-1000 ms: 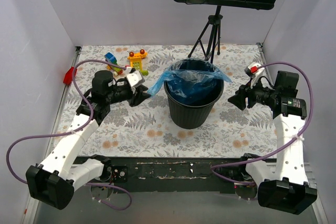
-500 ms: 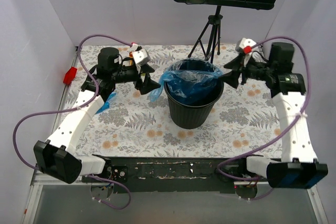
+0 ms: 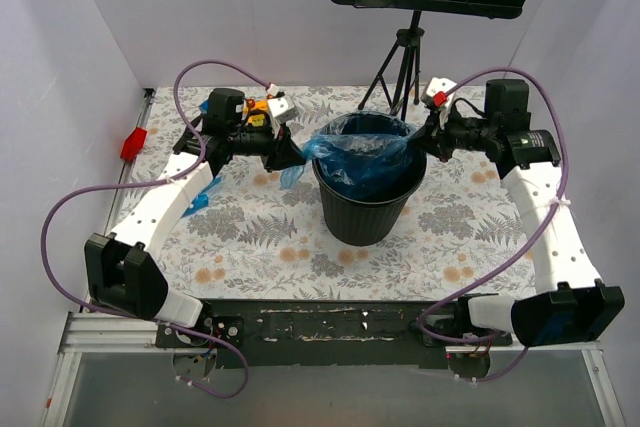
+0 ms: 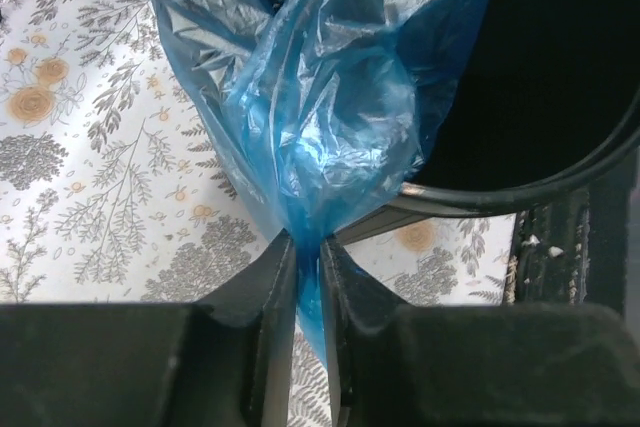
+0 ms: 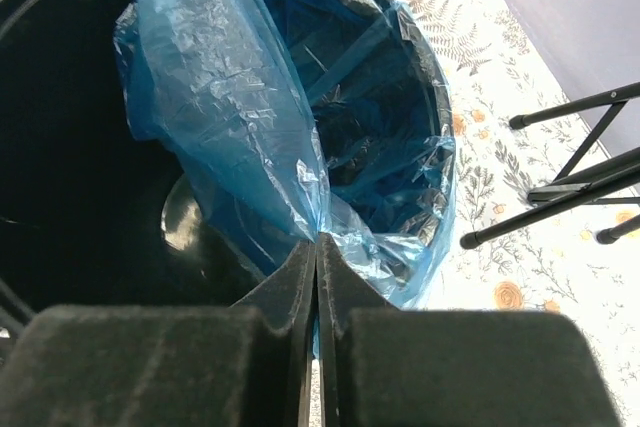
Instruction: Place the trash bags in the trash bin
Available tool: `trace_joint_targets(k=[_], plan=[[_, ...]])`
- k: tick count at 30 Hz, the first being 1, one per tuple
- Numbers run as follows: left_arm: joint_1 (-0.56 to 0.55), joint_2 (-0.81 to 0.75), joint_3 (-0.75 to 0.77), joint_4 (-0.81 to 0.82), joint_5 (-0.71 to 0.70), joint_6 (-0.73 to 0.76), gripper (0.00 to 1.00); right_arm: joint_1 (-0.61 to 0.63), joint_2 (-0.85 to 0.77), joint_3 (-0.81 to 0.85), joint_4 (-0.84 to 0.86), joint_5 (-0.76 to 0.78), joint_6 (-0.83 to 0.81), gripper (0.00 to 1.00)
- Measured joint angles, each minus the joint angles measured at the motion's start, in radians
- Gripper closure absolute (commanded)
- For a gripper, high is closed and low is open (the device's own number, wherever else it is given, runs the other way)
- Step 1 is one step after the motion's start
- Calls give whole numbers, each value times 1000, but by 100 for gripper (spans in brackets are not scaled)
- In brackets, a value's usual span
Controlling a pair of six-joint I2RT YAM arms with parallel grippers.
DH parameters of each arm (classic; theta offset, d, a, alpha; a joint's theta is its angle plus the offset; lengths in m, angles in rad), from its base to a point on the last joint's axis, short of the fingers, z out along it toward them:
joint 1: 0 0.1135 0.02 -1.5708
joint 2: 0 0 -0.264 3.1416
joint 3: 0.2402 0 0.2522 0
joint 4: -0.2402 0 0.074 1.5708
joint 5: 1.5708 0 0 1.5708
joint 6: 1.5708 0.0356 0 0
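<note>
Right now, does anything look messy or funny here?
Yes. The blue bag is not sitting neatly in the trash bin: a flap hangs outside its left rim, pinched by the left gripper. Another small blue scrap lies on the table.

My worktop (image 3: 450, 237) has a leaf-printed cover. The trash bin (image 3: 362, 212) stands at its middle, a small blue trash bag (image 3: 200, 197) lies near the left edge, and toy blocks (image 3: 260, 105) and a tripod (image 3: 398, 67) stand by the far edge.

Crinkly blue trash bag (image 3: 368, 150) lines the upright black trash bin (image 3: 362, 217), spilling over its rim
</note>
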Motion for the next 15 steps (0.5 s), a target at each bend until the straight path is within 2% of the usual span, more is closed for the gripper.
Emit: trace_joint_targets(k=[1,5,9,15], plan=[[-1,0,10,-14,7,5,100,2,-16,0,-2,2,-6,99],[-2,-22,33,-37,17,8,100,5,-127,-32,-11,7,-53,99],[-25,-117,-14,-32,11,15,100,6,-295,-108,-61,10,-139,99],[-193,-242,-117,-34,-19,110,100,8,-459,-284,-128,28,-245,99]])
